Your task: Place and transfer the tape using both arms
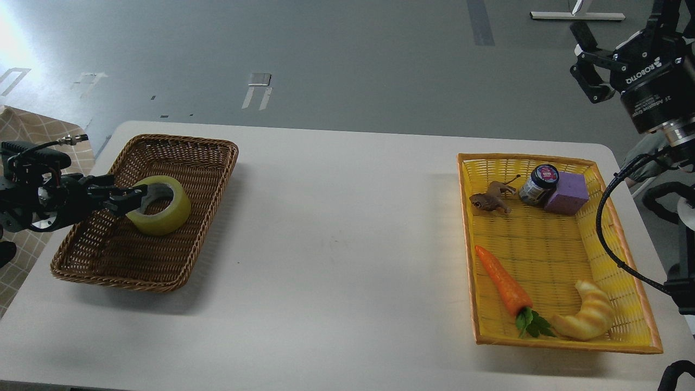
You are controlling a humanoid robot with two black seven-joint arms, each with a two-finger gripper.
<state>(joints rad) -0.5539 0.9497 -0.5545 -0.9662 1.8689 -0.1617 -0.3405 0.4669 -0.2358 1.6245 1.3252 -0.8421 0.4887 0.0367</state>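
Observation:
The tape (pixel 161 211), a yellow roll with a grey-white core, sits low in the brown wicker basket (pixel 108 260) at the table's left, lying nearly flat on the basket floor. My left gripper (pixel 134 197) comes in from the left and its fingers (pixel 120 203) are opening to let go of the roll's left wall. My right gripper (pixel 582 58) is raised high at the top right, beyond the table's far right corner. It is open and empty.
A yellow basket (pixel 630 271) at the table's right holds a carrot (pixel 503 282), a croissant (pixel 589 317), a toy lion (pixel 490 200), a small jar (pixel 538 184) and a purple block (pixel 567 193). The white table (pixel 336 233) lies between the baskets.

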